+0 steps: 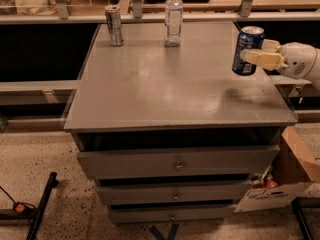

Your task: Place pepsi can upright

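Can first: the pepsi can is upright, blue with a silver top, at the right edge of the grey cabinet top. We see it raised a little off the surface, with a soft shadow on the top below it. We cannot tell what is inside it.

The gripper comes in from the right. Its pale fingers are closed narrowly around the can's middle, one across the near side and one behind, both touching it. The white arm runs off the right edge of the view.

Well apart, at the back of the top, a slim silver can stands upright at the left. A clear water bottle with a white cap stands upright near the centre. We cannot tell how full it is.

Three drawers sit below, each with a small knob; we cannot see their contents. A cardboard box is just beside the cabinet at lower right, with something red-orange showing in it. The floor is speckled. A black cable with an orange plug lies at lower left. A rail crosses behind the cabinet.
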